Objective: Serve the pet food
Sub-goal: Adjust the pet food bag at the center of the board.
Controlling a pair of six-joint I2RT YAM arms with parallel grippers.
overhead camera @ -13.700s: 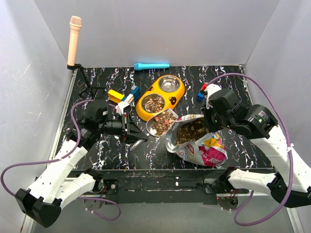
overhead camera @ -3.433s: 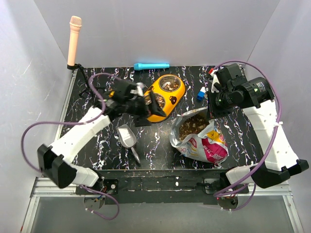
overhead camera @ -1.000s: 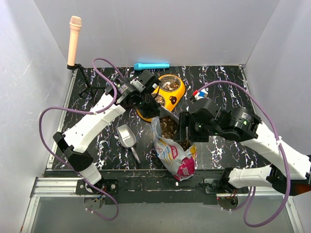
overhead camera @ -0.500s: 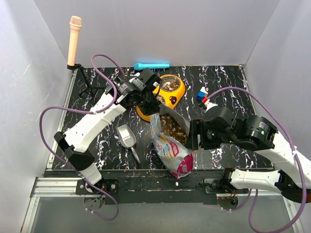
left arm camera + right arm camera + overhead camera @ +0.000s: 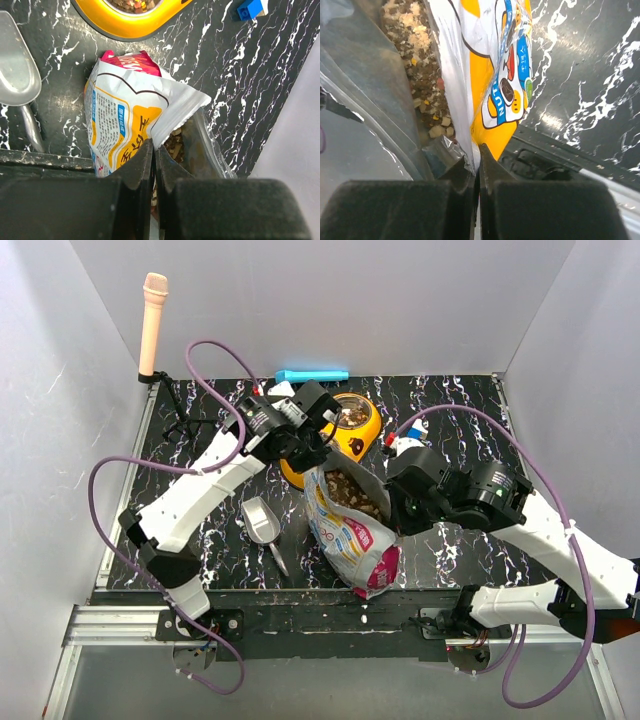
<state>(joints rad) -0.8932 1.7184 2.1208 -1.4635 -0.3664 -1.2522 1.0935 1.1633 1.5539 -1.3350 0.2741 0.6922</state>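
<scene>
The pet food (image 5: pixel 348 492) shows as brown kibble inside the open white, blue and pink foil bag (image 5: pixel 352 540), which stands mouth-up in the middle of the table. More kibble lies in the yellow double bowl (image 5: pixel 368 431) behind it. My left gripper (image 5: pixel 316 462) is shut on the bag's far-left rim; the left wrist view shows the foil edge (image 5: pixel 172 112) pinched between the jaws, kibble (image 5: pixel 175 144) beside them. My right gripper (image 5: pixel 394 508) is shut on the bag's right rim; in its own view the jaws clamp the foil wall (image 5: pixel 485 65) next to kibble (image 5: pixel 415 60).
A grey scoop (image 5: pixel 262 522) lies left of the bag, also seen from the left wrist (image 5: pixel 15 82). Coloured bricks (image 5: pixel 410 432) sit right of the bowl. A blue cylinder (image 5: pixel 312 375) lies at the back edge, a pink microphone (image 5: pixel 153 320) at the back left.
My right gripper swung back to the bag and shut on its right rim. The left gripper stayed shut on the far rim.
</scene>
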